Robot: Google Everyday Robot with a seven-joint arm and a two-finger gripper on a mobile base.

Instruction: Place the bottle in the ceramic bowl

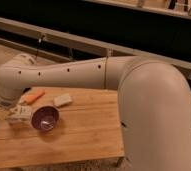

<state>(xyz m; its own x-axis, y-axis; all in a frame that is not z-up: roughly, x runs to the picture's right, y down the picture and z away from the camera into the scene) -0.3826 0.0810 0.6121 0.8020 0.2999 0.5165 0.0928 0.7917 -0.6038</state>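
Note:
The ceramic bowl (45,118) is a small glossy dark purple bowl standing on the left part of the wooden table (84,132). The bottle (20,113) is a small white bottle with a dark label, held on its side just left of the bowl's rim. My gripper (8,111) is at the far left, at the end of the large white arm that reaches across the view, and it is shut on the bottle. Part of the gripper is hidden behind the wrist.
An orange marker-like stick (35,96) lies on the table behind the bowl. A pale rectangular block (63,100) lies to its right. The table's right edge is under my arm's elbow (154,115). A dark wall with rails and cables runs behind.

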